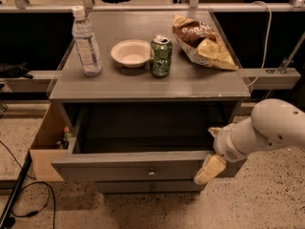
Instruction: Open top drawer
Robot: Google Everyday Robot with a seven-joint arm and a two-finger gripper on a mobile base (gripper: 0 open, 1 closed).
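Note:
The top drawer [119,168] of the grey cabinet stands pulled out, its deep box open and dark inside. A small round knob [151,172] sits at the middle of its front panel. My gripper [212,149] is at the right end of that panel, on a white arm coming in from the right. It is open: one cream finger [208,169] hangs in front of the panel's right corner, and the other [214,130] shows above and behind the panel edge. Nothing is held between them.
On the cabinet top [105,87] stand a water bottle [86,42], a white bowl [131,52], a green can [160,56] and a chip bag [202,42]. A slimmer drawer front [124,187] lies below. A cardboard box [46,144] and a floor cable [28,199] are at the left.

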